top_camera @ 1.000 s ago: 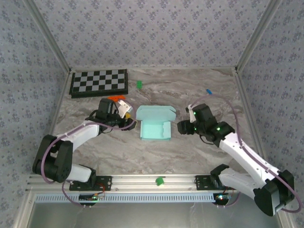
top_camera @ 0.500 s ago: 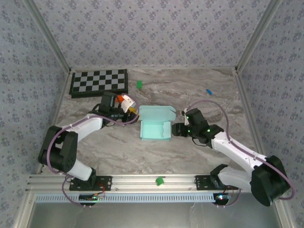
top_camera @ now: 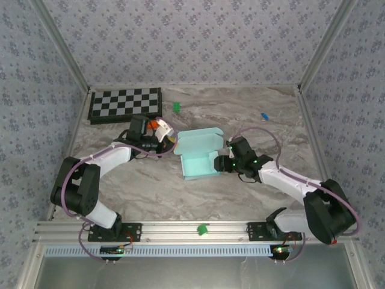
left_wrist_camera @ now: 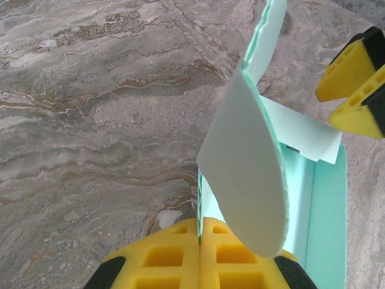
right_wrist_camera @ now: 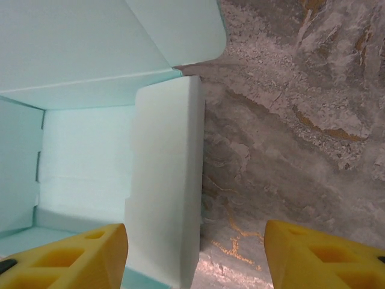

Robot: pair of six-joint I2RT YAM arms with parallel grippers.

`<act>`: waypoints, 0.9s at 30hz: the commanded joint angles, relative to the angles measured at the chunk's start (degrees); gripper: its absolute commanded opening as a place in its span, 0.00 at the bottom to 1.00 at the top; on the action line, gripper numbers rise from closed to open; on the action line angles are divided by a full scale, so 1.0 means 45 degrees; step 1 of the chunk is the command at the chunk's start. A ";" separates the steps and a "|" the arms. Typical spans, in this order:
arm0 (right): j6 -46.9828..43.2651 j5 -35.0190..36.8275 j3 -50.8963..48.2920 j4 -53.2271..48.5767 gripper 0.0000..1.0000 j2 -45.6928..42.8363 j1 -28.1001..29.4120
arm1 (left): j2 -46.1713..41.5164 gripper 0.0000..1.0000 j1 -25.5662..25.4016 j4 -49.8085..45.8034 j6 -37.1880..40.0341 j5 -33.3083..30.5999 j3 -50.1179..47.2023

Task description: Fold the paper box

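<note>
**Left end effector clamps the box flap as the right moves in**

Within the last second the left end effector (top_camera: 170, 142) has gone from apart to closed. In its wrist view, we see the yellow fingers (left_wrist_camera: 168, 256) pressed together on the thin edge of the left flap (left_wrist_camera: 243, 174), which curls upward from them. The paper box (top_camera: 200, 158) lies mid-counter (top_camera: 258, 120), open side up, and has turned slightly since a moment ago. The right end effector (top_camera: 224, 162) has come in against the box's right side. Its fingers stand apart, one inside and one outside the right wall (right_wrist_camera: 165, 180), gripping nothing. We judge the box is now anchored for folding that wall.

From above, the arms hide both contact points. We cannot tell how deep the card sits in the left pinch, nor whether the right fingers touch the wall.
</note>
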 commanded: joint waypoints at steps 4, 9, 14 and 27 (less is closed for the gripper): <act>-0.0280 0.0071 0.0751 0.0651 0.60 0.1033 0.0009 | -0.0732 0.00 -0.0240 0.0137 -0.0092 0.0203 -0.0259; -0.0640 0.0133 0.1094 0.0726 0.55 0.1740 0.0059 | -0.1057 0.00 -0.0291 -0.0056 0.0082 0.0051 -0.0410; -0.0640 0.0298 0.1013 0.1254 0.54 0.2012 0.0105 | -0.1253 0.00 -0.0281 0.0014 0.0181 -0.0311 -0.0587; -0.0030 0.0877 0.0955 0.2475 0.50 0.2960 0.0467 | -0.1019 0.00 -0.0267 0.0077 0.0122 -0.0538 -0.0508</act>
